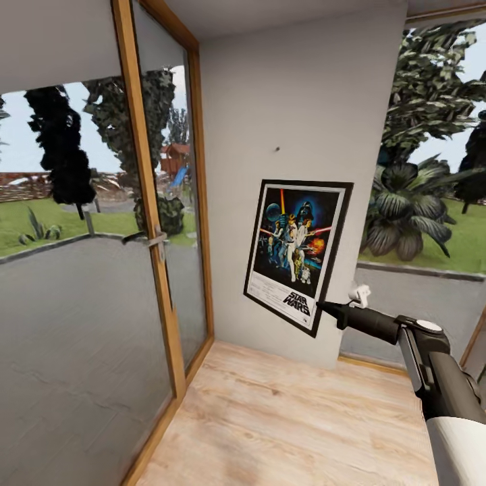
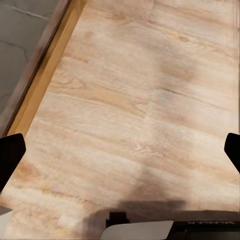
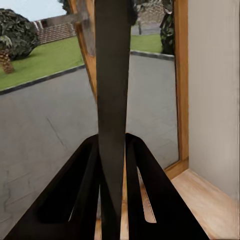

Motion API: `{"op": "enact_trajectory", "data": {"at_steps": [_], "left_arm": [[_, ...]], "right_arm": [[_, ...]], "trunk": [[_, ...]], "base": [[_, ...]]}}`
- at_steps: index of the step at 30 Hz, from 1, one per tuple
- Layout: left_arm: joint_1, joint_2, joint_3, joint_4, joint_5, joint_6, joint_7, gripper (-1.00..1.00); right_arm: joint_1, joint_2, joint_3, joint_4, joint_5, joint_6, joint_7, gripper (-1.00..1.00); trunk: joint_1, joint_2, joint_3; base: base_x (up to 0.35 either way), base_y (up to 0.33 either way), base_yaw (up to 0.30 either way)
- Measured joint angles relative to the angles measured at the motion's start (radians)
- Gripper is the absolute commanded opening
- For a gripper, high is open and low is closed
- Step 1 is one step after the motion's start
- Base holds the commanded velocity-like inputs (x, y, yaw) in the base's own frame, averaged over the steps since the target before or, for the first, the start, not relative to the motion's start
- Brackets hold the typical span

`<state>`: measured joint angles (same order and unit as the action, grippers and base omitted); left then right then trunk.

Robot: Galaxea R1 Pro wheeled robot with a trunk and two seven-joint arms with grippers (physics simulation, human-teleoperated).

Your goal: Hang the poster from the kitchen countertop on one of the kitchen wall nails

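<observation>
The right arm reaches in from lower right, its gripper (image 1: pixel 322 309) clamping the tilted poster (image 1: pixel 297 253), lettered "STAR WARS", at mid-frame; the left gripper (image 2: pixel 120 150) has jaws spread.

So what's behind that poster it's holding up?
Behind the poster is plain grey wall, with a tiny nail above it. Whatever wall the poster covers is hidden.

The right end effector (image 1: pixel 322 310) grips the poster's (image 1: pixel 297 253) right edge just above the lower corner in the head view. In the right wrist view the poster (image 3: pixel 112 100) appears edge-on, its face hidden. The wall nail (image 1: pixel 277 147) is a mere dot. The left end effector's fingertips (image 2: pixel 10 155) are cut off by the picture's edges.
</observation>
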<state>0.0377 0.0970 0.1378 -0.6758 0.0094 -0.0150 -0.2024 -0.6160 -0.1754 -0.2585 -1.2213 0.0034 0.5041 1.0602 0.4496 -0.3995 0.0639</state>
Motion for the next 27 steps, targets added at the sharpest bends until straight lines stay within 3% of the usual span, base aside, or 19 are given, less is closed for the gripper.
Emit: {"op": "enact_trajectory", "data": {"at_steps": [27], "left_arm": [[0.000,0.000,0.003,0.000,0.000,-0.001,0.000,1.00]], "right_arm": [[0.000,0.000,-0.001,0.000,0.000,0.000,0.000,-1.00]], "trunk": [[0.000,0.000,0.022]], "base": [[0.003,0.001,-0.271]]}}
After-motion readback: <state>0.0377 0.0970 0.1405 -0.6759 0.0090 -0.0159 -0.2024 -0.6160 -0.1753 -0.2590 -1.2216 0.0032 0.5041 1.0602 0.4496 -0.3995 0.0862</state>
